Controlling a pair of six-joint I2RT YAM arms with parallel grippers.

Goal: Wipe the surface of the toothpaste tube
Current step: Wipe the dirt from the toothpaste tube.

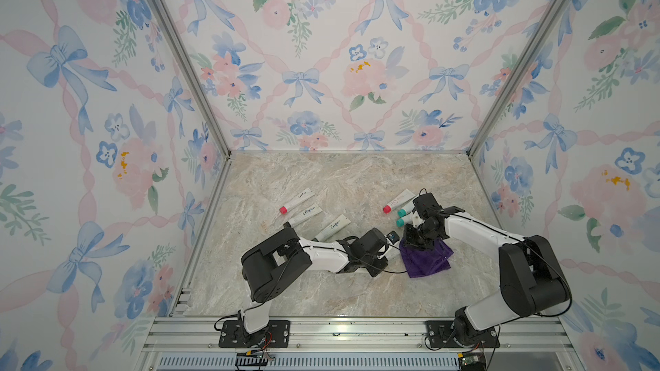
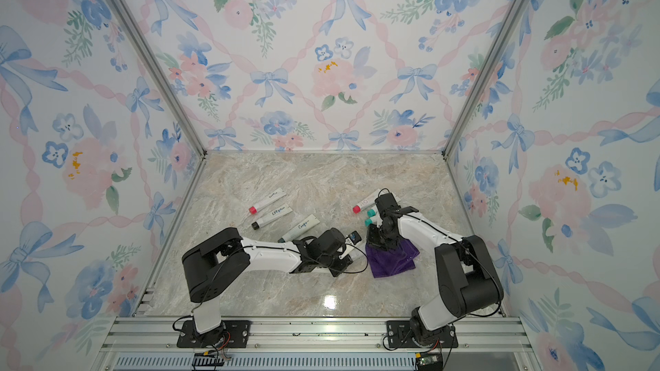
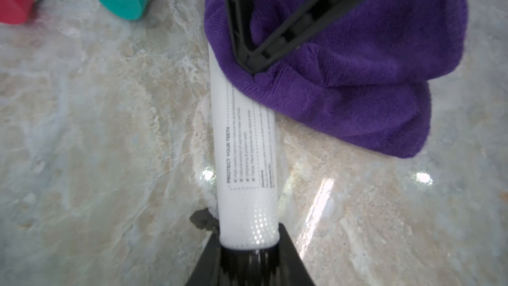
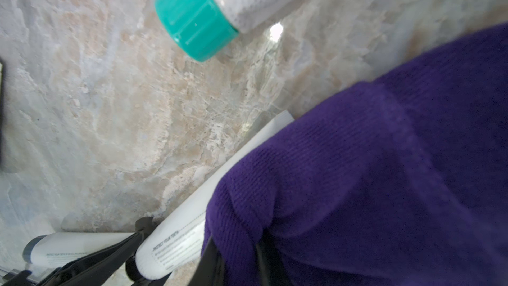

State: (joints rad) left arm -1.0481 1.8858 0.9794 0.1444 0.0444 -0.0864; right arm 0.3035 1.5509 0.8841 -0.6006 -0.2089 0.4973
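Marble tabletop [image 1: 321, 180] inside floral walls [image 1: 321, 48]. My left gripper [image 3: 247, 246] is clamped on one end of the white toothpaste tube [image 3: 244, 155]; the tube's other end lies under the edge of the purple cloth [image 3: 343, 92]. My right gripper [image 3: 248, 63] is closed, pinching that cloth from above.

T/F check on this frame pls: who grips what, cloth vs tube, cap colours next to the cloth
1. The left gripper is shut on a white toothpaste tube. True.
2. The right gripper pinches a green cloth. False: the cloth is purple.
3. The cloth lies over part of the held toothpaste tube. True.
4. Every cap lying near the cloth is red. False: there is one red cap and two teal caps.
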